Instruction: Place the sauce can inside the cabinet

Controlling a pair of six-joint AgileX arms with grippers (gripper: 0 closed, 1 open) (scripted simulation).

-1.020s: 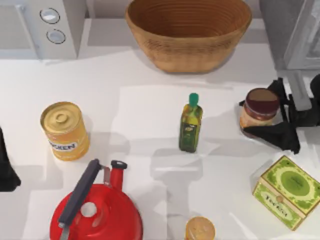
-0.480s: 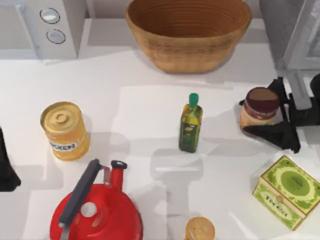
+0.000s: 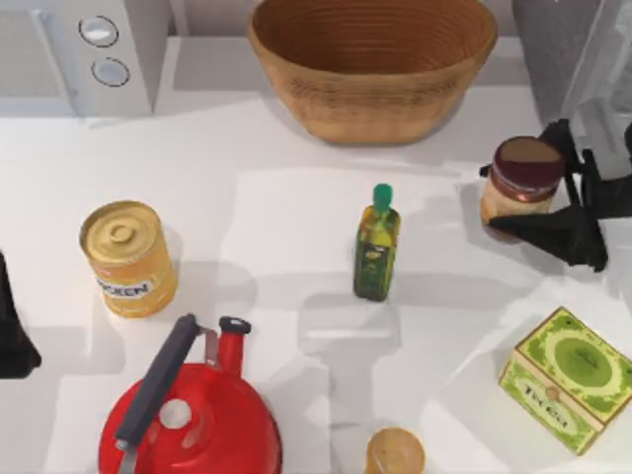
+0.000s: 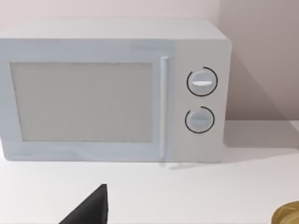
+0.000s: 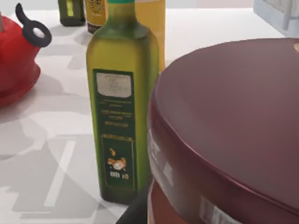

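Top view: the right end effector (image 3: 545,188) grips the sauce can (image 3: 520,188) between its dark fingers, just below the cabinet (image 3: 578,59) and right of the oil bottle (image 3: 376,244). The left end effector (image 3: 12,326) sits parked at the surface's left edge; its fingers' state cannot be told.

Left wrist view: a microwave (image 4: 112,88).

Right wrist view: the can's maroon lid (image 5: 233,126) looms close, oil bottle beyond.

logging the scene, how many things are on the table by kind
cans and jars: 3 (sauce can held by the right gripper, yellow tin, small gold-topped can)
bottles: 3 (oil bottle, dark green bottle, brown labelled bottle)
kettles: 1 (red kettle)
boxes: 1 (green tea box)
baskets: 1 (wicker basket)
appliances: 1 (microwave)
cabinets: 1 (cabinet)
total: 11
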